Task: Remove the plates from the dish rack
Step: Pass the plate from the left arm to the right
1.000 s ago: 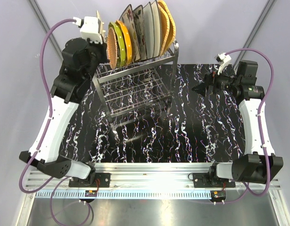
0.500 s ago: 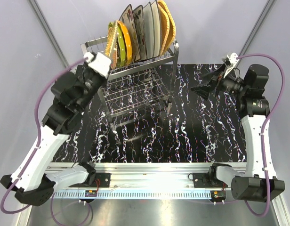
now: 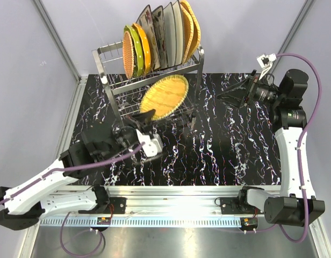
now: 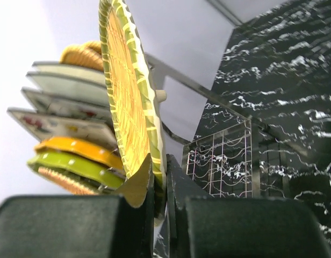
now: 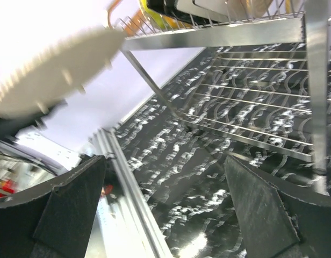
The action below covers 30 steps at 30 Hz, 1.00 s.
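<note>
Out comes a woven plate (image 3: 164,95), pinched by its rim in my left gripper (image 3: 146,119), now hanging before the rack (image 3: 109,86) over the table (image 3: 235,145). Meanwhile my right gripper (image 3: 225,98) gapes wide, empty. More plates (image 3: 160,32) to go.

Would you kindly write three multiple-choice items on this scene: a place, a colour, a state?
1. The yellow woven plate is: A in the dish rack; B held above the table; C flat on the table.
2. The dish rack's second plate from the left is: A lime green; B blue; C black.
3. The right gripper is: A open; B shut on a plate; C shut on wire.
B, left gripper pinches its rim; A, top view; A, fingers apart, empty.
</note>
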### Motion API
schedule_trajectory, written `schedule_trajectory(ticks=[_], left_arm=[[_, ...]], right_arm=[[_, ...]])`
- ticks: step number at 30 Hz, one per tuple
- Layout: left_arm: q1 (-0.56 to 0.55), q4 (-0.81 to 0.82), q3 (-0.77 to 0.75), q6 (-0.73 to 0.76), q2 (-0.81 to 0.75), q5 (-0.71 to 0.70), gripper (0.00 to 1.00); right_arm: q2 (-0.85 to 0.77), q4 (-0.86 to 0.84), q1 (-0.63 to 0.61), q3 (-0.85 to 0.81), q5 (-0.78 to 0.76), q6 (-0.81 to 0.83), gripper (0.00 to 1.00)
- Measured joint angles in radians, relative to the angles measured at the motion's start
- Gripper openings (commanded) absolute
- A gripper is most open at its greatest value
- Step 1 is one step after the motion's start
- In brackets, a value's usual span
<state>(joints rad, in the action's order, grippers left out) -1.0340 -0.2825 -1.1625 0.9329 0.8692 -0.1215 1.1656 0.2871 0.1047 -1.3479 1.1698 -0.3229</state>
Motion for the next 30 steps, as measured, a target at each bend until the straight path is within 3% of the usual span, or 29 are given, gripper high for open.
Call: schedule_trajectory(ticks=[7, 13, 22, 30], left_arm=[[-0.156, -0.014, 0.055, 0.189, 0.019, -0.101, 0.00], [-0.195, -0.007, 0.113, 0.293, 0.074, -0.146, 0.00], [-0.233, 0.029, 0.155, 0.381, 0.150, -0.182, 0.00], [-0.248, 0.099, 0.180, 0.412, 0.178, -0.206, 0.00]], right_arm=[[0.000, -0.109, 0.000, 0.030, 0.002, -0.237, 1.00], [0.001, -0.123, -0.002, 0.051, -0.004, -0.348, 1.00], [0.001, 0.063, -0.079, 0.060, -0.137, -0.255, 0.97], [0.000, 0.182, -0.145, 0.117, -0.251, -0.202, 0.80]])
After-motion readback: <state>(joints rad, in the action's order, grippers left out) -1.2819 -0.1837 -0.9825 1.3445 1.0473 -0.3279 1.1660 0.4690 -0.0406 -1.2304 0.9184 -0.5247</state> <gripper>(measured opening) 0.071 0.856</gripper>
